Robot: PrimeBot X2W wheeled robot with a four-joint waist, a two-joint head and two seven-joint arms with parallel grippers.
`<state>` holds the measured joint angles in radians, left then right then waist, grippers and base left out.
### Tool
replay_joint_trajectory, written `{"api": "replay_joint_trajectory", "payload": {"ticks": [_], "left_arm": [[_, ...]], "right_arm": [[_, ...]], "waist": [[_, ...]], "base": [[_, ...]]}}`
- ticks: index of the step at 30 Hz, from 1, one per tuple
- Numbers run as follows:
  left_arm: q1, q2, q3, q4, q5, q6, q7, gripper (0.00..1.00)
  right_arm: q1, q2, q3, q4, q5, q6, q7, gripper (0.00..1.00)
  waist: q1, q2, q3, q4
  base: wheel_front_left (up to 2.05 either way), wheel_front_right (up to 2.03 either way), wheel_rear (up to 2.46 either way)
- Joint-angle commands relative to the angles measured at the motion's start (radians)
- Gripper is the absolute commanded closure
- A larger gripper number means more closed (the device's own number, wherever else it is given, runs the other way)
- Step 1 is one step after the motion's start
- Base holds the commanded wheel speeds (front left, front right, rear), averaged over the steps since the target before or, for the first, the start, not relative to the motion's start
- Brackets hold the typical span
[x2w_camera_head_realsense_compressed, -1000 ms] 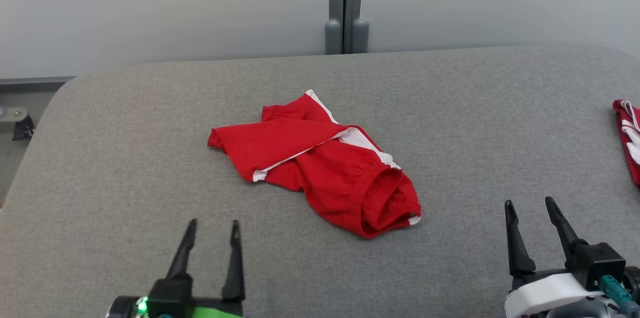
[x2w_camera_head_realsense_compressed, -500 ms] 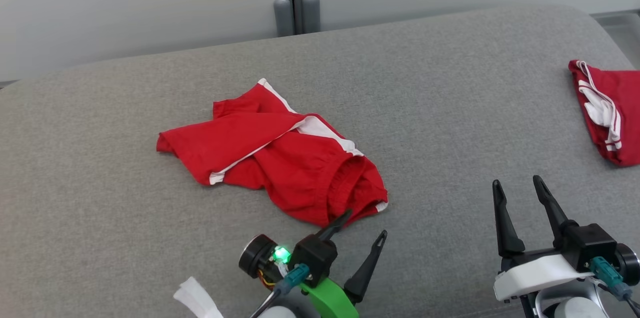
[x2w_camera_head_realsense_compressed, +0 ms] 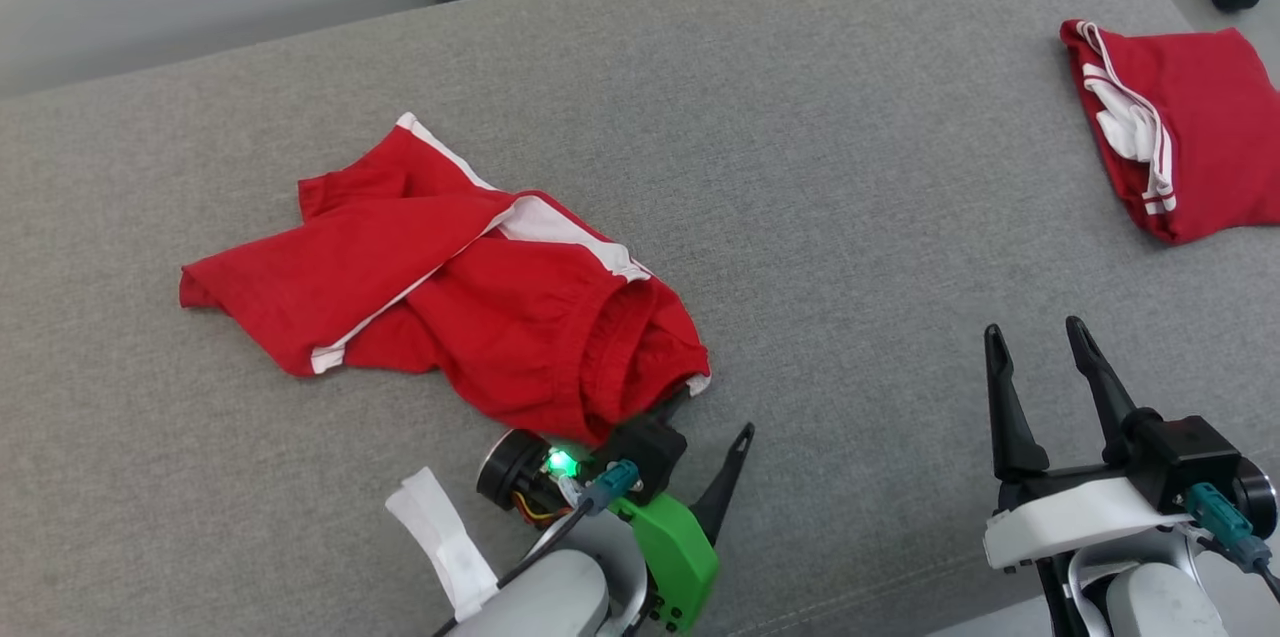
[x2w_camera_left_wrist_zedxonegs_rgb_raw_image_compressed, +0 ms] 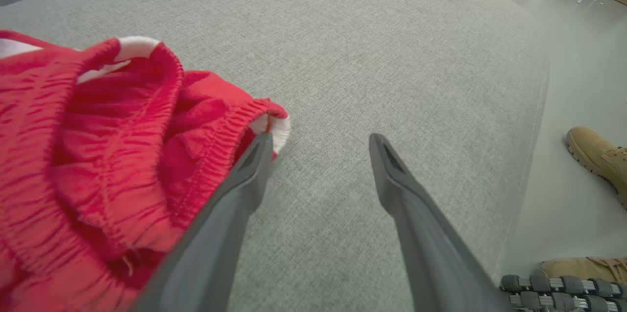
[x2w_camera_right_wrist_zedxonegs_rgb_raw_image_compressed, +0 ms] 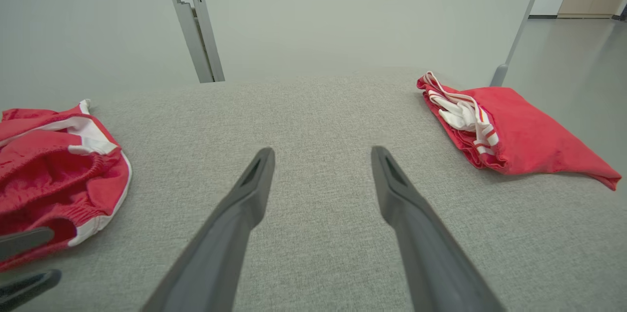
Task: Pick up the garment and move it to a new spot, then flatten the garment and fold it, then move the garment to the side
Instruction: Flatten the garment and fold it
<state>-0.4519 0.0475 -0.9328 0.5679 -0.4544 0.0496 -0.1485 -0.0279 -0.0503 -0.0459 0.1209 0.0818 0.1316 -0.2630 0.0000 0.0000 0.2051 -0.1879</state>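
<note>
A: The red shorts lie crumpled on the left half of the grey desk, one leg flopped across the other and the waistband bunched at the near end. Nothing lifted, flattened or folded yet.

B: And the left gripper is right at that waistband. It's spread wide, one finger against the elastic corner and the other over bare desk. It has hold of nothing.

A: So this looks like the very first step, the pick-up. The move, the flattening, the fold and the shift aside are all to come.

B: The right gripper hangs wide open and empty over bare desk, well apart from the shorts. Far right, a second red garment lies folded near the edge.
</note>
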Motion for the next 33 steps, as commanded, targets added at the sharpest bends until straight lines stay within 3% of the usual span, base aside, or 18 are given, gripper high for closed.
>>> {"api": "replay_joint_trajectory", "payload": {"ticks": [1,13,14,15,16,26,33], "left_arm": [[-0.026,0.006,-0.002,0.015,-0.016,0.018,-0.006,0.00],[-0.135,0.006,-0.083,0.116,-0.115,0.129,0.012,0.00],[-0.142,0.006,-0.086,0.116,-0.132,0.135,0.006,0.55],[-0.149,0.006,-0.090,0.115,-0.140,0.140,0.001,0.97],[-0.154,0.006,-0.094,0.113,-0.153,0.143,-0.007,1.00],[-0.219,0.005,-0.070,-0.011,-0.257,0.171,-0.061,1.00],[-0.314,0.034,-0.038,-0.163,-0.272,0.149,-0.007,1.00]], "right_arm": [[-0.013,-0.001,0.000,0.001,0.008,-0.002,-0.003,0.00],[-0.038,-0.001,0.009,0.006,0.016,-0.002,-0.003,0.00],[-0.040,-0.001,0.010,0.006,0.017,-0.002,-0.003,0.00],[-0.040,-0.001,0.011,0.007,0.018,-0.002,-0.003,0.00],[-0.039,-0.001,0.011,0.008,0.020,-0.002,-0.003,0.00],[-0.002,-0.001,-0.012,0.023,0.031,-0.002,-0.003,0.00],[0.006,-0.001,-0.010,0.027,0.036,-0.002,-0.003,0.00]], "waist": [[0.0000,0.0000,0.027,-0.025],[0.0000,0.0000,0.047,-0.029],[0.0000,0.0000,0.048,-0.030],[0.0000,0.0000,0.048,-0.031],[0.0000,0.0000,0.048,-0.031],[0.0000,0.0000,0.002,-0.005],[0.0000,0.0000,-0.042,0.014]], "base": [[0.00,0.00,0.00],[0.00,0.00,0.00],[0.00,0.00,0.00],[0.00,0.00,0.00],[0.00,0.00,0.00],[0.00,0.00,0.00],[0.00,0.00,0.00]]}}
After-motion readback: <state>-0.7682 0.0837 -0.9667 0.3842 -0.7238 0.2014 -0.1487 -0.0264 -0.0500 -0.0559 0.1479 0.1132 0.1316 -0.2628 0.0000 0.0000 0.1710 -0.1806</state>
